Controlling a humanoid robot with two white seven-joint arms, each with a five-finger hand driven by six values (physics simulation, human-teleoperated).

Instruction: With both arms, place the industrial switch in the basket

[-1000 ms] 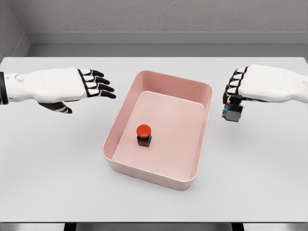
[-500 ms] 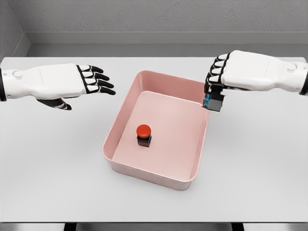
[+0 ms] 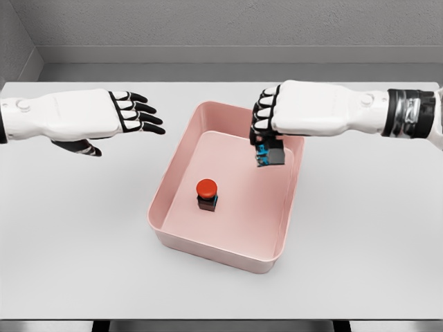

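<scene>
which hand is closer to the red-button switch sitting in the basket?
Right. The right hand hangs over the pink basket, up and to the right of the red-button switch, holding a second switch. The left hand is open over the table, outside the basket's left wall.

Right robot hand (image 3: 266,135) grips dark switch (image 3: 268,154) above pink basket (image 3: 169,187); red-button switch (image 3: 206,194) lies below-left of it. Left robot hand (image 3: 121,115) open over tabletop (image 3: 76,228).

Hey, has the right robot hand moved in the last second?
Yes. The right robot hand, shut on a dark switch, has travelled leftward from over the bare table, across the pink basket's right rim, and now hangs above its interior.
</scene>
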